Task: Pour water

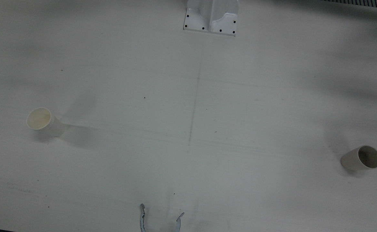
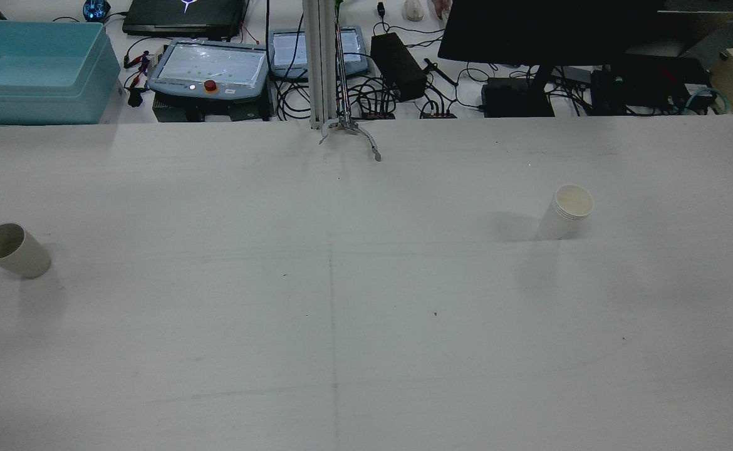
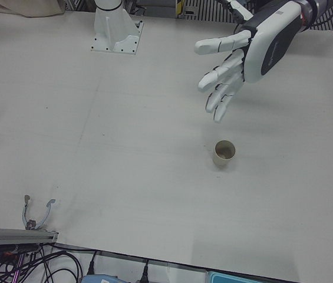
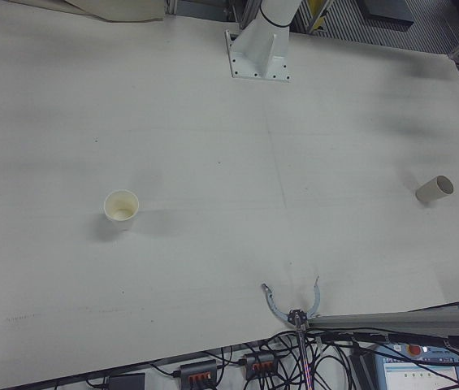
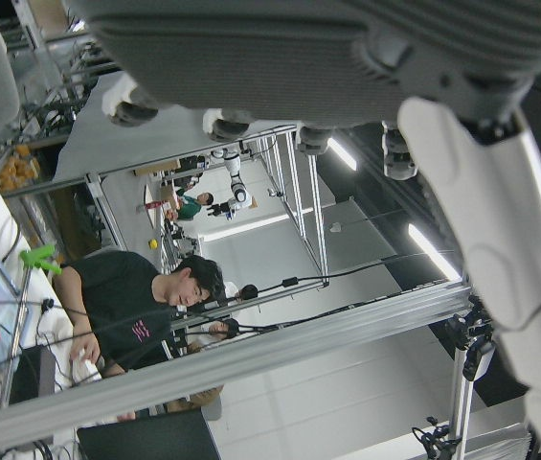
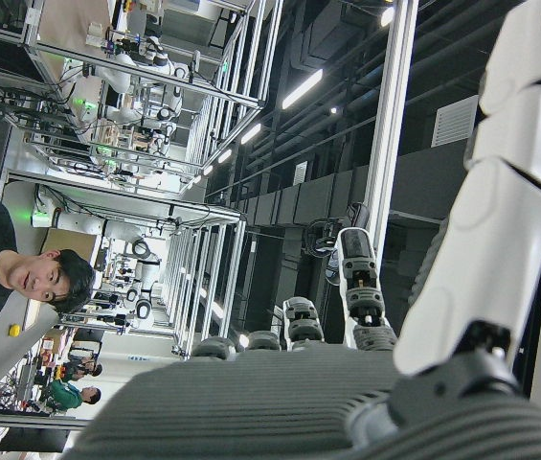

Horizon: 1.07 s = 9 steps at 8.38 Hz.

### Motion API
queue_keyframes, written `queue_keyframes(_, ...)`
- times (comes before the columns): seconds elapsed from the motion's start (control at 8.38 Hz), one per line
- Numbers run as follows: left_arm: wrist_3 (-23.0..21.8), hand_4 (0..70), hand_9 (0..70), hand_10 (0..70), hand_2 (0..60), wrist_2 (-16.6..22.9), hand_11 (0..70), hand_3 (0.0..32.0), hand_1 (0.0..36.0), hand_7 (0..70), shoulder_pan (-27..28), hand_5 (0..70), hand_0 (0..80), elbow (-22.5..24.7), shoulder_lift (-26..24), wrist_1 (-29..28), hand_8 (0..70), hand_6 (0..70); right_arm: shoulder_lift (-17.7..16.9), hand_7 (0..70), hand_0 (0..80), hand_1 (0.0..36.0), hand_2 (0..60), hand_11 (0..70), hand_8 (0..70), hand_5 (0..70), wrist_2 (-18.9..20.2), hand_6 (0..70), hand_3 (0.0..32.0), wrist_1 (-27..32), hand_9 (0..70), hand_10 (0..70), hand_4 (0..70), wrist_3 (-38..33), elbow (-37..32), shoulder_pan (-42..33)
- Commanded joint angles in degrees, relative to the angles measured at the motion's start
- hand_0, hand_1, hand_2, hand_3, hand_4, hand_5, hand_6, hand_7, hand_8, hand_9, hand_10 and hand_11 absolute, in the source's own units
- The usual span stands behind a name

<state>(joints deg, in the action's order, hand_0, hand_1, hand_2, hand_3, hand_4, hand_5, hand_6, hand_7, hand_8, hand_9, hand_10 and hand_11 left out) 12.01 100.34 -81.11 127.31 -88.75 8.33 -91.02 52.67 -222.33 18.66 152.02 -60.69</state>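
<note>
Left-front view shows the left hand raised above the table with its fingers spread and holding nothing, the grey cup standing upright on the surface below the fingertips and clear of them. Rear view places that grey cup near the table's left edge and the white paper cup upright well apart on the right half, no hand near either. Right hand view shows only part of the right hand, its fingers extended and gripping nothing, with a person in the background.
</note>
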Motion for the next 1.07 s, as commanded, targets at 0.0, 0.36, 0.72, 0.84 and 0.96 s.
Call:
queue_keyframes(0.0,13.8,6.6,0.0,0.0,0.0,1.8,0.0,14.6,10.6,1.4,-2.7,6.2,52.2,0.8,4.5,0.2,0.0,0.0,1.9,12.3,49.1,16.7,11.4,0.0,0.2,18.9,0.8,6.3,0.0,0.3,1.0,0.0,9.5,0.3,-3.0,-1.4)
queue_keyframes(0.36,16.8,9.3,0.0,0.0,0.0,2.3,0.0,0.0,18.2,0.0,2.3,8.3,66.8,-14.2,4.5,-7.6,0.0,0.0,-0.4,2.8,48.3,15.4,8.3,0.0,0.0,12.8,3.4,2.1,0.0,0.2,0.0,0.0,7.8,0.5,-3.0,-2.8)
queue_keyframes(0.72,15.6,6.9,0.0,0.0,0.0,1.5,0.0,0.0,16.4,1.4,6.1,7.8,54.6,-29.3,2.0,-18.7,0.0,0.0,-0.1,7.8,47.6,14.0,7.4,0.0,0.0,15.6,3.1,3.7,0.0,0.1,0.1,0.0,8.4,0.7,-2.8,-2.5)
queue_keyframes(0.84,16.1,6.4,0.0,0.0,0.0,0.0,0.0,0.4,16.3,1.6,7.6,7.7,53.9,-35.8,2.0,-24.6,0.0,0.0,0.0,8.7,47.5,13.8,7.3,0.0,0.0,16.2,3.1,4.0,0.0,0.1,0.3,0.0,8.4,1.0,-3.0,-2.2)
queue_keyframes(0.96,16.4,5.3,0.0,0.0,0.0,-0.4,0.0,2.6,16.0,1.6,9.1,7.3,53.2,-39.7,2.3,-28.8,0.0,0.0,0.1,9.0,47.7,14.0,7.6,0.0,0.0,16.2,3.0,4.0,0.0,0.1,0.4,0.0,8.4,2.0,-3.2,-2.0)
